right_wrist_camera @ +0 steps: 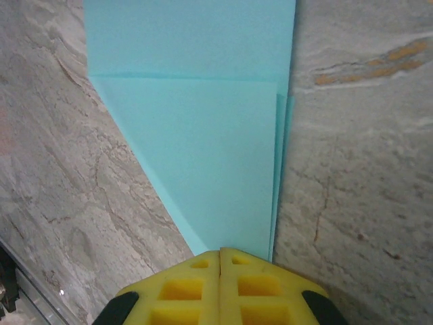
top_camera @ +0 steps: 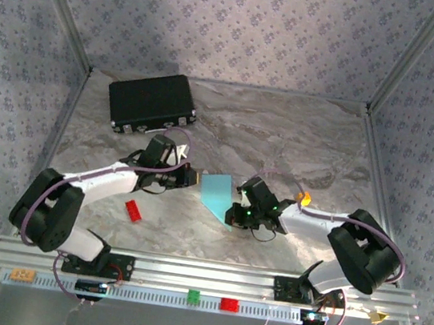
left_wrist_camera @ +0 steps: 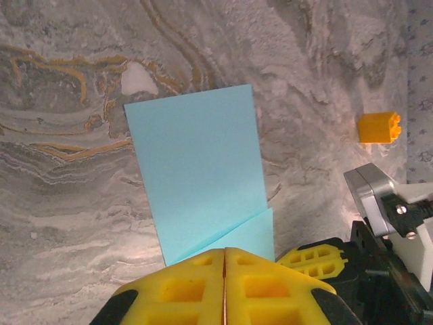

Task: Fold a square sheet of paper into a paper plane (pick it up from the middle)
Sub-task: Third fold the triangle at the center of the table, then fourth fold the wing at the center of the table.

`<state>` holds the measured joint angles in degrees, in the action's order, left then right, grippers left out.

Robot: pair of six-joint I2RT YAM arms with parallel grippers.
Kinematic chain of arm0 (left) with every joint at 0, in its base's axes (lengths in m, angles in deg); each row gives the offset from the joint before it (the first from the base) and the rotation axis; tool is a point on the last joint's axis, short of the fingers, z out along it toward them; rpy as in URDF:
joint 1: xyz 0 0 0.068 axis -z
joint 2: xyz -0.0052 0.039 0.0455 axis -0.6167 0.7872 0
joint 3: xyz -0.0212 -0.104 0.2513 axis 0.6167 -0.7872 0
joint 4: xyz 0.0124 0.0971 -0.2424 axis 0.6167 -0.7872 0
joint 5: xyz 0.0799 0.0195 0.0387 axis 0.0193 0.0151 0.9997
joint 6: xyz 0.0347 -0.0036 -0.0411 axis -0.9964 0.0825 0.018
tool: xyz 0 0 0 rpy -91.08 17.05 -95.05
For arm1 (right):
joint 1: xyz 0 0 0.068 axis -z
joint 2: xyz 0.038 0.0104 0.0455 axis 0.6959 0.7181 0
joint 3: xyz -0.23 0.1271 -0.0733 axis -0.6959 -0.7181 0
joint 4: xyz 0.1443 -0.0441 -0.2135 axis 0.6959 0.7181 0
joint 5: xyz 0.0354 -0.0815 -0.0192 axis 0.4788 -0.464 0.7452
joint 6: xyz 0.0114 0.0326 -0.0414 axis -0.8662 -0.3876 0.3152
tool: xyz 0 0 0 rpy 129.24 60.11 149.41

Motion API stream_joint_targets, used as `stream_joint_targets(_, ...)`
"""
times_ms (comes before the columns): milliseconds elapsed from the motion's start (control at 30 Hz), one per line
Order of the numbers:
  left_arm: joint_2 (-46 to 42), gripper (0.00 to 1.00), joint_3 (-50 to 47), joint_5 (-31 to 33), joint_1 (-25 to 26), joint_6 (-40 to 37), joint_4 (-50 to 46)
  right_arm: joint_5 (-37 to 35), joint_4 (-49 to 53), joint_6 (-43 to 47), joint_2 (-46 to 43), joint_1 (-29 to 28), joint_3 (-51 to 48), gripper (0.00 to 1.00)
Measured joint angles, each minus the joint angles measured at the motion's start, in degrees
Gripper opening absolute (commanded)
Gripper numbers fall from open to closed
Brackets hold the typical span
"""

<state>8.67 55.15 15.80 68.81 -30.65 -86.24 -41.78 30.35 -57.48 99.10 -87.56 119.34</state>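
Observation:
The square sheet of paper (top_camera: 216, 194), light blue, lies folded on the marble table between my two grippers. In the left wrist view the sheet (left_wrist_camera: 196, 169) is a tall panel with a triangular flap at its lower right. The right wrist view shows the sheet (right_wrist_camera: 203, 135) with a slanted folded edge on the left and stacked layers along its right side. My left gripper (top_camera: 196, 178) (left_wrist_camera: 224, 252) is shut, its tips over the paper's near edge. My right gripper (top_camera: 232, 213) (right_wrist_camera: 220, 253) is shut too, tips over the pointed end. No paper shows between either pair of jaws.
A black case (top_camera: 152, 102) sits at the back left. A small red brick (top_camera: 133, 211) lies near the left arm, and an orange brick (top_camera: 303, 197) (left_wrist_camera: 379, 126) beside the right arm. Green (top_camera: 193, 296) and red (top_camera: 228, 304) bricks rest on the front rail.

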Motion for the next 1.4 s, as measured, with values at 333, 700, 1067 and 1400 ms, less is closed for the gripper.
stream_joint_targets(333, -7.1, 0.19, -2.5, 4.2, 0.0, -1.3, 0.0, -5.2, 2.2, 0.8, -4.8, 1.2, 0.0, 0.17)
stream_joint_targets(700, -8.5, 0.29, -3.5, 7.1, 0.0, -1.3, -0.5, -8.0, 1.7, 0.6, -5.7, 4.6, 0.0, 0.25)
stream_joint_targets(1067, -8.3, 0.33, -4.6, 7.3, 0.0, 0.1, -0.4, -4.2, -2.5, 0.6, -1.0, 6.1, 1.0, 0.29)
stream_joint_targets(1400, -5.3, 0.33, -4.6, 6.3, 0.0, 0.5, -0.3, -1.2, -4.8, 0.6, 4.6, 6.4, 3.8, 0.21)
